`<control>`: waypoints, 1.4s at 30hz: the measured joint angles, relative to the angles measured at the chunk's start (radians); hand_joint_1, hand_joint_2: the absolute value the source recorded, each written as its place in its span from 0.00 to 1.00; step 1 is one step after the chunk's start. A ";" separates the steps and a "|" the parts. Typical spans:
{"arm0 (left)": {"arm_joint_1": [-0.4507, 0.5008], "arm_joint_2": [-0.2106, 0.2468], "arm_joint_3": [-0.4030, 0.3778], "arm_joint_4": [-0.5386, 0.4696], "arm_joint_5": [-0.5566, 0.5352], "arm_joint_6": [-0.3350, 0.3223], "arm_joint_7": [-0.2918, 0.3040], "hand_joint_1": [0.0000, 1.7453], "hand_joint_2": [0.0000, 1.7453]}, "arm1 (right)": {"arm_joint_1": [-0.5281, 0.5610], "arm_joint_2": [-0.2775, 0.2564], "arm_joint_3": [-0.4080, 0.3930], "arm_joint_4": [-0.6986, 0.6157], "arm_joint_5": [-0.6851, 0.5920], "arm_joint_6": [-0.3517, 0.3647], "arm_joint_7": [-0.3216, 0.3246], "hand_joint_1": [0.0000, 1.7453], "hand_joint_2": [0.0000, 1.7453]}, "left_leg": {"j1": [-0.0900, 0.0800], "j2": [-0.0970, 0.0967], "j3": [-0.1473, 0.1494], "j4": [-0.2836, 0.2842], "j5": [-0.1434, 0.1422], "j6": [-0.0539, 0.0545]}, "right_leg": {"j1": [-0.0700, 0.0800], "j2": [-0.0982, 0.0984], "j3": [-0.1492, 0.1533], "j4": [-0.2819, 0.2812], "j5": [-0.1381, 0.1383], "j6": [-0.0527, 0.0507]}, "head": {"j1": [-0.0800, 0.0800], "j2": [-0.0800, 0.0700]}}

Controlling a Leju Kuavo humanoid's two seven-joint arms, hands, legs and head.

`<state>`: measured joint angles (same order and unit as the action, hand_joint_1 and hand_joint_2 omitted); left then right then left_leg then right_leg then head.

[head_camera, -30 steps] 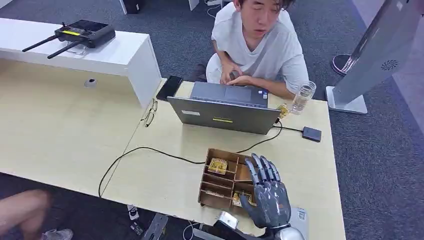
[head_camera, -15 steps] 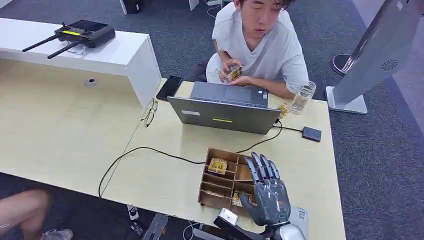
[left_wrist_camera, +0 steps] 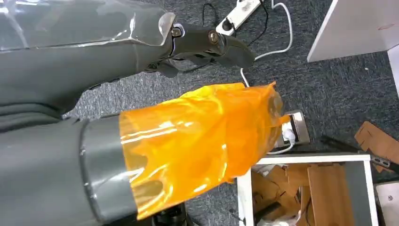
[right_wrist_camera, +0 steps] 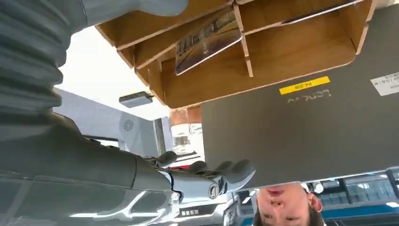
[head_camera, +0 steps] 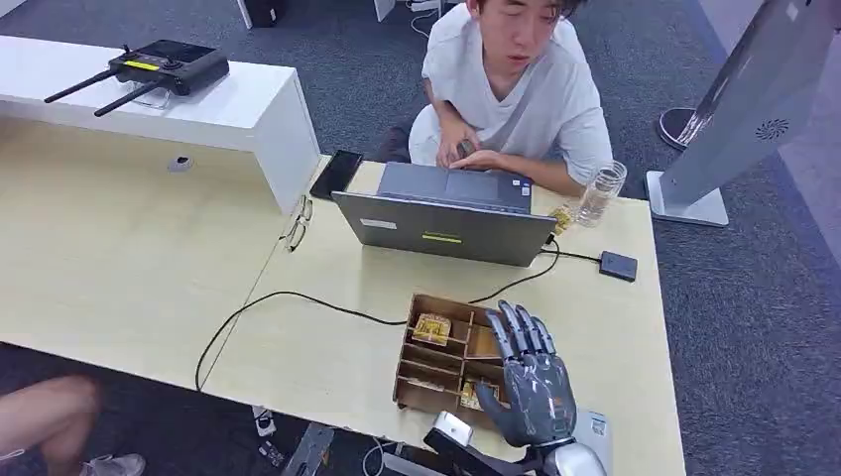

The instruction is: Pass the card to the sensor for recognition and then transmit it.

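Gold-printed card (head_camera: pixel 432 328) in wooden organizer (head_camera: pixel 420 381)

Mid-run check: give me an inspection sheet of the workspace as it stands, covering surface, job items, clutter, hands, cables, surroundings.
Surface: light wood desk, bare on its left half.
Job's things: cardboard divider box near the front edge with cards in its compartments; small dark sensor pad lying right of the laptop.
Clutter: glasses, phone, clear bottle.
Hands: right hand over the box's right side, fingers spread, holding nothing; left hand hanging above the carpet, empty.
Cables: black cable crossing the desk; a short lead from laptop to pad.
Surroundings: seated person behind the laptop; white shelf with antenna controller; grey stand.
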<state>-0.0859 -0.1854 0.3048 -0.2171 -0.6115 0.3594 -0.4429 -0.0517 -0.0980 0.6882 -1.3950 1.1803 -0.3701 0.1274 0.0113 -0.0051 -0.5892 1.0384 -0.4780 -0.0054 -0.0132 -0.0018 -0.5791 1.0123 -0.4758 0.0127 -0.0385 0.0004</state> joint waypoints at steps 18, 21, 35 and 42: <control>0.000 -0.001 -0.003 0.000 0.010 0.003 0.001 0.00 0.00 | 0.000 -0.013 0.006 -0.026 -0.021 0.063 0.043 0.15 1.00 | 0.000 0.000 0.000 0.000 0.000 0.000 | 0.000 0.000 0.000 0.000 0.000 0.000 | 0.000 0.000; 0.000 -0.001 -0.003 0.000 0.010 0.003 0.001 0.00 0.00 | 0.000 -0.013 0.006 -0.026 -0.021 0.063 0.044 0.15 1.00 | 0.000 0.000 0.000 0.000 0.000 0.000 | 0.000 0.000 0.000 0.000 0.000 0.000 | 0.000 0.000; 0.000 -0.001 -0.019 0.000 0.007 0.003 0.000 0.00 0.00 | -0.003 -0.003 0.006 0.067 -0.016 0.021 0.049 0.30 1.00 | 0.000 0.000 0.000 0.000 0.000 0.000 | 0.000 0.000 0.000 0.000 0.000 0.000 | 0.000 0.000; 0.000 -0.001 -0.021 0.000 0.007 0.000 0.000 0.00 0.00 | -0.007 0.001 0.006 0.087 -0.015 0.018 0.049 0.33 1.00 | 0.000 0.000 0.000 0.000 0.000 0.000 | 0.000 0.000 0.000 0.000 0.000 0.000 | 0.000 0.000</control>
<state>-0.0855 -0.1865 0.2838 -0.2171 -0.6046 0.3590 -0.4425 -0.0588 -0.0973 0.6939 -1.3081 1.1654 -0.3521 0.1766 0.0113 -0.0053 -0.5897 1.0384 -0.4776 -0.0055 -0.0132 -0.0019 -0.5793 1.0123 -0.4756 0.0129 -0.0385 0.0004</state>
